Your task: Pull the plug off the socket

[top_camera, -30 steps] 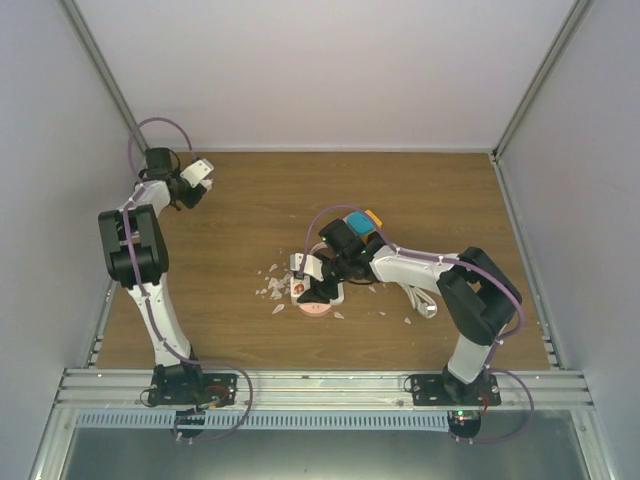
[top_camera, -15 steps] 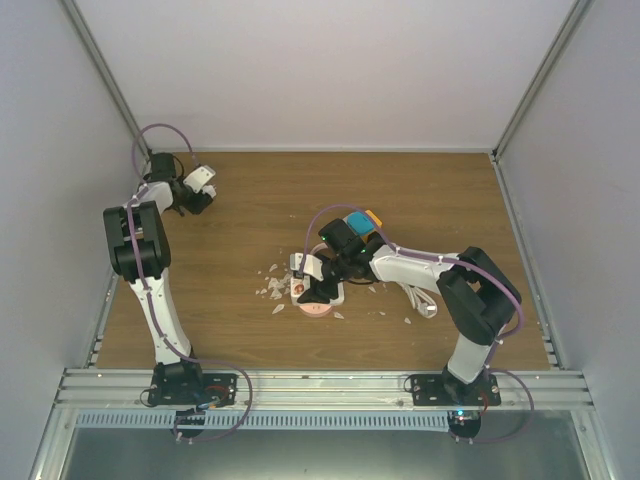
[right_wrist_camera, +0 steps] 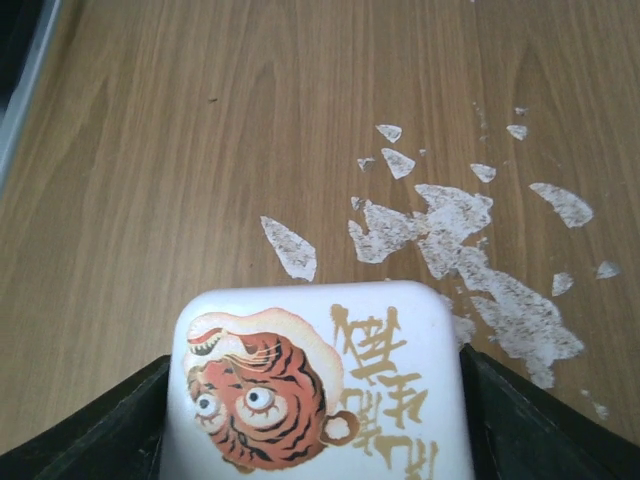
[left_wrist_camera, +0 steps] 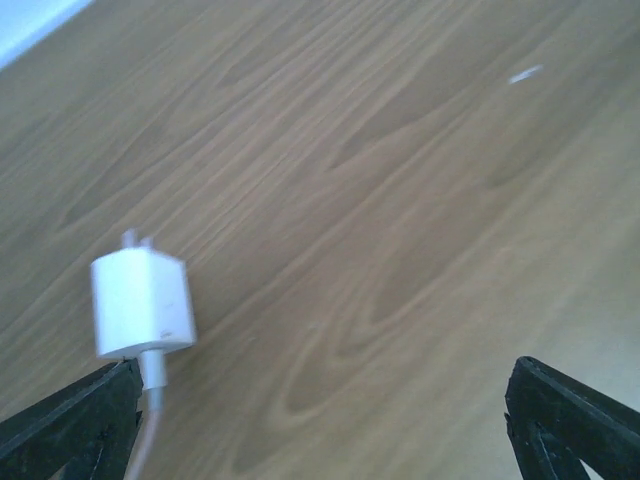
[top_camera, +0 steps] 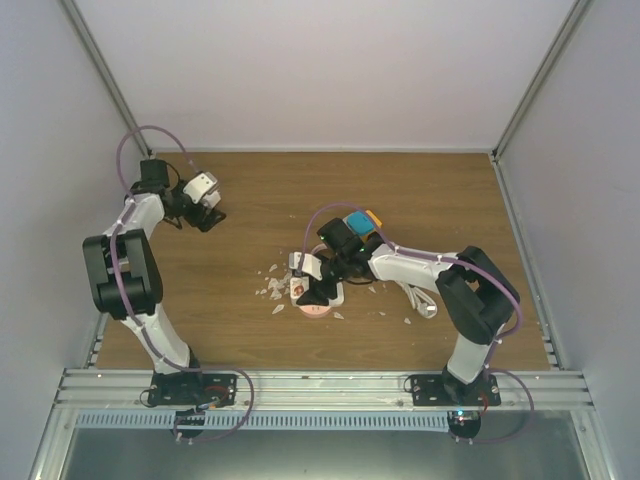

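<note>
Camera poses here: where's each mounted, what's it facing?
Top external: above, behind the bases, looking down on the brown wooden table; both arms, left hand, right hand show.
Left wrist: on the left arm, facing table and a white cube plug; black fingers at the corners.
Right wrist: on the right arm, facing a white tiger-printed socket block, fingers flanking it.
Top and right wrist share that block and white flakes.

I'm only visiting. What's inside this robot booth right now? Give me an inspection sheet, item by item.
Surface: wooden table.
Job's things: plug out, prongs bare; socket with tiger print.
Clutter: white flecks beside the socket.
Grippers: left gripper open, not gripping the plug; right gripper opening around the socket.
Cables: white cord from the plug; purple cables on the arms.
Surroundings: white walls.
</note>
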Controlling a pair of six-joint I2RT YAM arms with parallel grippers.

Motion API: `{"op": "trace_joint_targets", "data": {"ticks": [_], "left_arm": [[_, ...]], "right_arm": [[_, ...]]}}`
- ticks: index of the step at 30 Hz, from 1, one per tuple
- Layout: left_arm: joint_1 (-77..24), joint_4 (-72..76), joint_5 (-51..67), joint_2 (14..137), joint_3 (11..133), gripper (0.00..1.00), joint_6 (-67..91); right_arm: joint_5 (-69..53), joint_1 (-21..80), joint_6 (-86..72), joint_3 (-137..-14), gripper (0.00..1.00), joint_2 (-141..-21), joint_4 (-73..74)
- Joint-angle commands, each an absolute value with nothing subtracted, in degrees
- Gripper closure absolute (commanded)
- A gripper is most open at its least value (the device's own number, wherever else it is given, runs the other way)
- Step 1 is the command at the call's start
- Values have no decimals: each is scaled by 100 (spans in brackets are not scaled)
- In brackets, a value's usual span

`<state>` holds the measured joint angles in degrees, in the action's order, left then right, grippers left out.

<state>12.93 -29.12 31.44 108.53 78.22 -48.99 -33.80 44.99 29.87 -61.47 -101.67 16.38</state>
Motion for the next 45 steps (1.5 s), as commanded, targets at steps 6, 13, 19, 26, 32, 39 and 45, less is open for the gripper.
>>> {"op": "trace_joint_targets", "data": {"ticks": [6, 13, 19, 26, 32, 39, 45], "left_arm": [[764, -3662, 4503, 9363, 6548, 1, -5654], [-198, -3967, 4773, 8534, 5880, 1, -6027], [-1182, -3375, 4500, 7971, 5119, 1, -5843], [-2098, -2880, 4084, 7874, 4760, 3, -5536], [-2722, -2564, 3954, 7975, 4535, 10, -5285], [-2969, -2048, 3724, 8218, 4420, 19, -4884], [-2983, -1775, 3509, 8331, 4321, 30, -4731]], "right_arm": [[-3801, 4368, 2899, -6225, 16, -9708, 1850], [-4095, 3702, 3050, -5887, 15, -8969, 2424], [-4369, 2938, 2944, -5489, 16, -8384, 3080], [-4017, 2879, 2978, -4956, 21, -7856, 3083], [-4088, 2996, 3070, -4796, 40, -8020, 2500], [-3973, 3394, 3058, -4767, 54, -8472, 1663], [-3994, 3441, 3256, -4747, 65, -8948, 1454]]}}
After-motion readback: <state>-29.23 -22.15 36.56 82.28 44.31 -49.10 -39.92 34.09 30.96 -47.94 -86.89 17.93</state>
